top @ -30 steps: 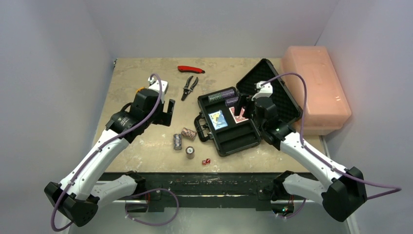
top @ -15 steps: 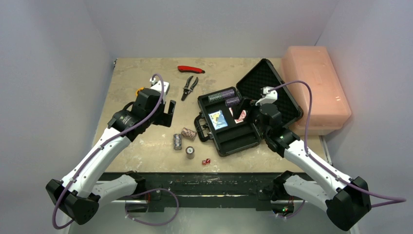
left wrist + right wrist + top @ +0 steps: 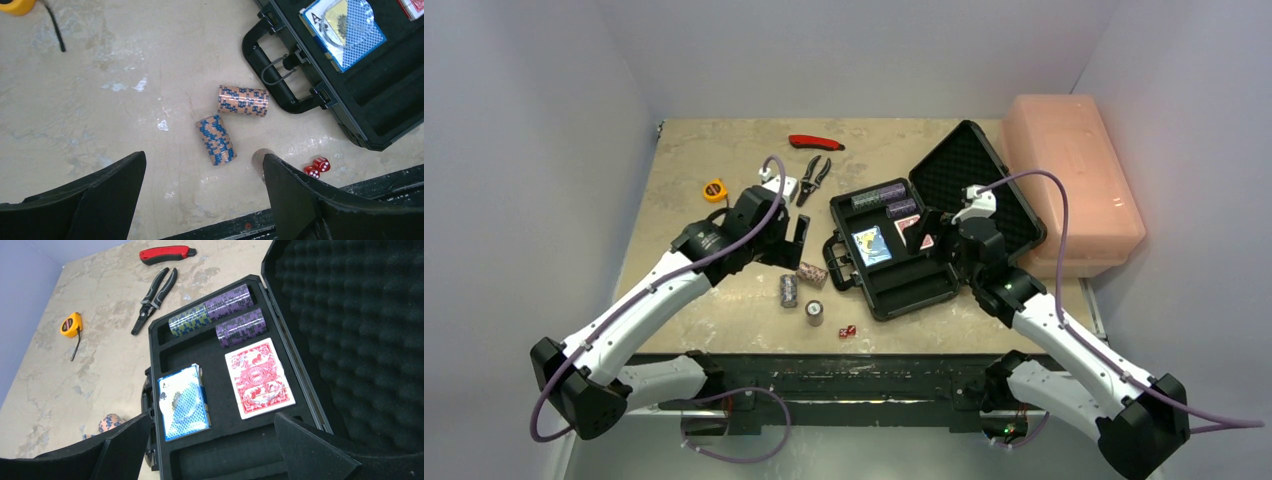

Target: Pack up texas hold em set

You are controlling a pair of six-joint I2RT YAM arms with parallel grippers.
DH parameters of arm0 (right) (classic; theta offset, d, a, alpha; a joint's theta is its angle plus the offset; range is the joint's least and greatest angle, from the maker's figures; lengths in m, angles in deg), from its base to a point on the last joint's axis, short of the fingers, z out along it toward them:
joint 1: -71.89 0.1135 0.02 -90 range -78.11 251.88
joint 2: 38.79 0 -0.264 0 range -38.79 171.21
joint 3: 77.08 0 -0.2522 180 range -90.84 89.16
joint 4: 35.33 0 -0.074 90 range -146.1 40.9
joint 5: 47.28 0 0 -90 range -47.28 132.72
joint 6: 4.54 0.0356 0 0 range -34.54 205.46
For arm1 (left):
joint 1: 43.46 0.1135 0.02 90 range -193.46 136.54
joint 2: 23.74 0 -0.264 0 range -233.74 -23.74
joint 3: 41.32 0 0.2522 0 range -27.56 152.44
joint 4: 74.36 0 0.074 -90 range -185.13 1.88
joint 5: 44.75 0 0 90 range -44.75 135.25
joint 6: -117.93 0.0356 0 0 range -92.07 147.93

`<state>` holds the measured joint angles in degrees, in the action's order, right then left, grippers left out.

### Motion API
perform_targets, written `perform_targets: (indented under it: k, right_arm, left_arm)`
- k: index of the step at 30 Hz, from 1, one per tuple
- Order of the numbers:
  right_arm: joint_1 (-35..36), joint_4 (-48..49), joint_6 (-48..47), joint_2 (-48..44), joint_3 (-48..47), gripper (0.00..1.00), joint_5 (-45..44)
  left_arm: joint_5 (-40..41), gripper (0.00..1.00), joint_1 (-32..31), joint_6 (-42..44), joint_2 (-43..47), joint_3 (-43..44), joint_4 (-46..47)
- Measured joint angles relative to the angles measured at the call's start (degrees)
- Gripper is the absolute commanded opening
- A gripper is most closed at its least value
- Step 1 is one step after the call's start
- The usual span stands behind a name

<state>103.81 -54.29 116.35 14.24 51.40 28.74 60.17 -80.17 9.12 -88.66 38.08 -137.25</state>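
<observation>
The black briefcase (image 3: 912, 288) (image 3: 240, 440) lies open at the right of the table, with its handle (image 3: 265, 75) towards the loose chips. Purple chip stacks (image 3: 879, 196) (image 3: 240, 327), a blue deck (image 3: 871, 245) (image 3: 182, 402) and a red deck (image 3: 259, 377) lie in its foam. Three chip stacks (image 3: 811, 273) (image 3: 243, 100) (image 3: 216, 140) and two red dice (image 3: 847, 330) (image 3: 316, 167) rest on the table. One of these stacks (image 3: 814, 313) stands upright. My left gripper (image 3: 794, 240) (image 3: 204, 157) hovers open above them. My right gripper (image 3: 929, 235) (image 3: 212, 416) hangs open and empty over the case.
A large pink box (image 3: 1074, 180) stands behind the case at the right. Pliers (image 3: 812, 178) (image 3: 155, 297) and a red-handled tool (image 3: 816, 142) (image 3: 167, 253) lie at the back. A yellow tape measure (image 3: 715, 189) (image 3: 71, 324) sits at the back left.
My left arm has swung right and forward to above the loose chips, uncovering the tape measure. My right gripper has opened wider and drawn back from the red deck.
</observation>
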Motion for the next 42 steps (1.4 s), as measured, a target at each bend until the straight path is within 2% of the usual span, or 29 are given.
perform_targets:
  k: [6,14,21,42]
  right_arm:
    - [0.0,-3.89,0.66,-2.45,0.0,0.99,-0.02]
    - [0.0,-7.89,2.08,-4.55,0.0,0.99,-0.09]
    - [0.0,-8.28,2.51,-5.33,0.04,0.99,-0.26]
    - [0.0,-9.42,2.54,-2.93,0.2,0.99,-0.46]
  left_arm:
    - [-1.4,0.86,-5.35,-2.29,-2.62,-1.55,0.15]
    - [-2.36,0.86,-8.94,-5.79,-4.76,-5.2,0.33]
    - [-3.04,0.85,-11.06,-9.18,-5.38,-9.49,1.25]
    - [-4.04,0.82,-15.82,-14.8,-9.29,-14.03,5.05]
